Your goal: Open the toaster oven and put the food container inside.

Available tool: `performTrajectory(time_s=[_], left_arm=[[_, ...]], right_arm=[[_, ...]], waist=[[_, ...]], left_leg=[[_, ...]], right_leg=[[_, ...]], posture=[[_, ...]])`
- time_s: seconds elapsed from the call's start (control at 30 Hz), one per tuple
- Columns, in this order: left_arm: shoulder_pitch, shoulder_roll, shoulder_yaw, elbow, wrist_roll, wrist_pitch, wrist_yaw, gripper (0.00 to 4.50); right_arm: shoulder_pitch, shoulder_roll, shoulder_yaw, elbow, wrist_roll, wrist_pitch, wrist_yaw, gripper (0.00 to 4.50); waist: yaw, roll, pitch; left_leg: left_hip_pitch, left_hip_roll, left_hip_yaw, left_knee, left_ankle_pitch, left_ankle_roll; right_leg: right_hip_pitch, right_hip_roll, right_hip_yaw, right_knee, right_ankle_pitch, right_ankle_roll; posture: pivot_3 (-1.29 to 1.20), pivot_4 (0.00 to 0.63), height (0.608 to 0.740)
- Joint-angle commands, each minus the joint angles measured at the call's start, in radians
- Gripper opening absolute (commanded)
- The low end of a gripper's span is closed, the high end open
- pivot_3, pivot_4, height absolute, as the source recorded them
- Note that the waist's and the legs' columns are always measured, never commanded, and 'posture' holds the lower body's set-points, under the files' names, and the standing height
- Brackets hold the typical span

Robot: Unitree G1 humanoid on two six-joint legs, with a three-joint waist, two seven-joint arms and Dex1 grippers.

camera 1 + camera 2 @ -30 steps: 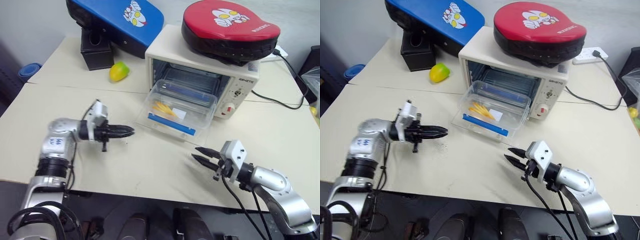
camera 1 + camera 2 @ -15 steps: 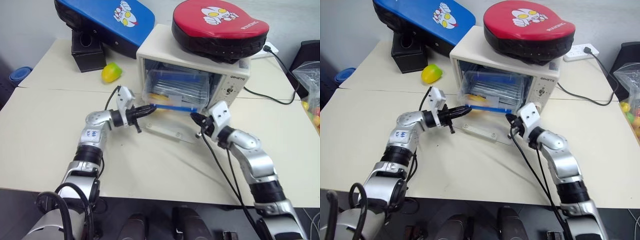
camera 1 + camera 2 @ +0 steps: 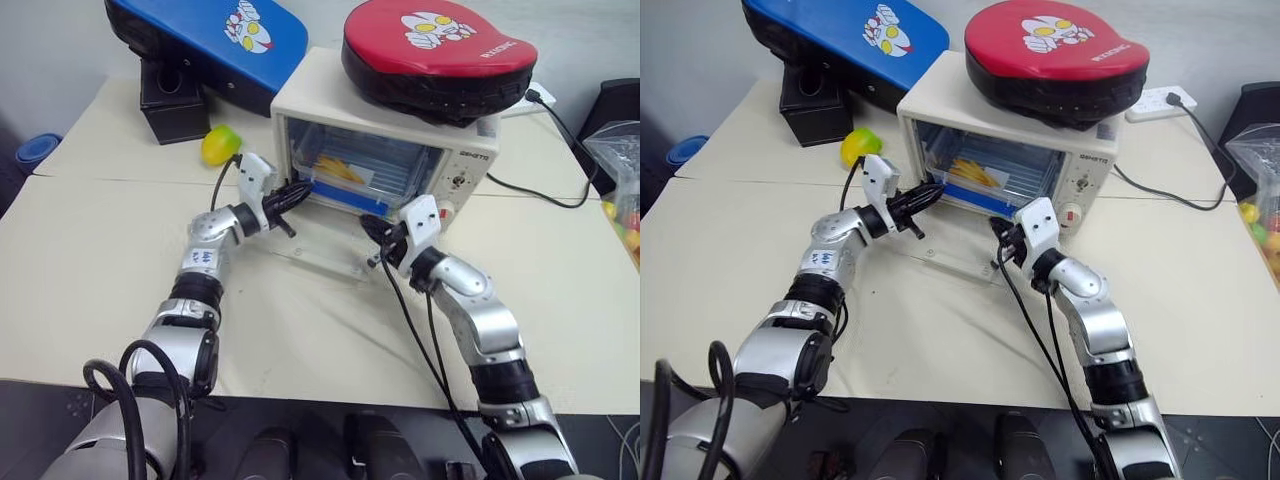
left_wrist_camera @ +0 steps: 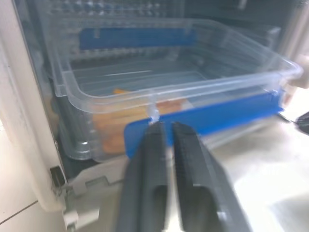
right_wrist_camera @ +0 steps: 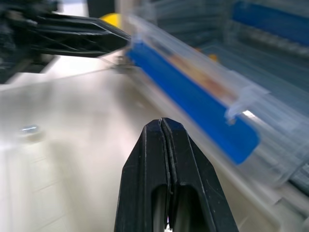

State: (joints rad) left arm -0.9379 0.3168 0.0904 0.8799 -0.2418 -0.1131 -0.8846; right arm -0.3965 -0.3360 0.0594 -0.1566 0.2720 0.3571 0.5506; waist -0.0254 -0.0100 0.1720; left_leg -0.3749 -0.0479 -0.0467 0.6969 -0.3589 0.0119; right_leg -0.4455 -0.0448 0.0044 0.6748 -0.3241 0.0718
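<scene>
Head view: food container [image 3: 352, 178] inside the open toaster oven [image 3: 380, 150]; left gripper [image 3: 298, 192] at its left corner, right gripper [image 3: 370, 232] just before it. Left wrist view: fingers [image 4: 153, 145] slightly parted, touching the container's blue clip, gripping nothing. Right wrist view: fingers [image 5: 166, 145] closed, empty

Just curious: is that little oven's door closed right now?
No, the oven door lies folded down flat on the table, and the clear food box sits in the opening.
</scene>
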Motion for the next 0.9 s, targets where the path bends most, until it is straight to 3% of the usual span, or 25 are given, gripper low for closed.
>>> performTrajectory(time_s=[0.03,0.17,0.3,0.37,0.47,0.63,0.73,0.9], left_arm=[[0.082,0.122,0.049,-0.204,-0.108,0.087,-0.196,1.65],[0.176,0.242,0.064,-0.333,-0.157,0.149,-0.332,2.79],[0.327,0.462,0.065,-0.461,-0.211,0.292,-0.575,3.87],[0.366,0.500,0.082,-0.516,-0.269,0.371,-0.613,4.49],[0.421,0.534,0.114,-0.587,-0.328,0.439,-0.645,4.49],[0.444,0.492,0.177,-0.651,-0.379,0.469,-0.548,4.49],[0.438,0.420,0.255,-0.667,-0.427,0.480,-0.409,4.49],[0.479,0.371,0.288,-0.685,-0.396,0.447,-0.289,4.49]], right_arm=[[0.095,-0.104,-0.107,-0.153,0.111,0.017,0.114,0.00],[0.184,-0.206,-0.164,-0.152,0.146,-0.004,0.204,0.00],[0.251,-0.326,-0.153,0.031,0.060,-0.131,0.339,0.00],[0.239,-0.338,-0.123,0.081,0.042,-0.162,0.366,0.00],[0.200,-0.307,-0.080,0.143,0.045,-0.167,0.405,0.00],[0.121,-0.175,-0.044,0.178,0.096,-0.175,0.424,0.00],[0.070,-0.059,-0.133,0.175,0.236,-0.108,0.351,0.00],[-0.026,0.040,-0.280,0.202,0.349,-0.194,0.292,0.00]], waist=[[-0.003,0.000,0.000],[-0.001,0.000,0.000],[-0.004,0.000,0.000],[-0.003,0.001,0.000],[0.005,0.001,0.000],[0.003,0.001,0.000],[0.001,0.001,0.000],[-0.001,0.001,0.000]], left_leg=[[0.000,0.000,0.000,0.000,0.000,0.000],[0.000,0.001,0.000,0.000,0.000,-0.001],[0.001,0.000,0.001,-0.001,0.000,0.000],[0.002,0.000,0.001,-0.002,0.000,0.000],[0.002,0.000,0.000,0.001,-0.001,0.000],[0.002,0.000,0.000,0.001,-0.001,0.000],[0.002,0.000,0.000,0.001,-0.001,0.000],[0.002,0.000,0.000,0.001,-0.001,0.000]], right_leg=[[0.000,0.000,0.000,0.000,0.000,0.000],[0.000,0.001,0.000,-0.001,0.000,0.000],[0.002,0.000,0.001,-0.001,0.000,0.000],[0.002,0.000,0.001,-0.001,0.000,0.000],[0.002,0.000,0.001,-0.003,0.000,0.000],[0.003,0.000,0.001,-0.002,0.000,0.000],[0.003,0.000,0.001,-0.001,0.000,0.000],[0.002,0.000,0.001,0.000,0.000,0.000]], posture=[[0.00,0.150,0.740],[0.00,0.150,0.740],[0.00,0.150,0.740],[0.00,0.150,0.740],[0.00,0.150,0.740],[0.00,0.150,0.740],[0.00,0.150,0.740],[0.00,0.150,0.740]])
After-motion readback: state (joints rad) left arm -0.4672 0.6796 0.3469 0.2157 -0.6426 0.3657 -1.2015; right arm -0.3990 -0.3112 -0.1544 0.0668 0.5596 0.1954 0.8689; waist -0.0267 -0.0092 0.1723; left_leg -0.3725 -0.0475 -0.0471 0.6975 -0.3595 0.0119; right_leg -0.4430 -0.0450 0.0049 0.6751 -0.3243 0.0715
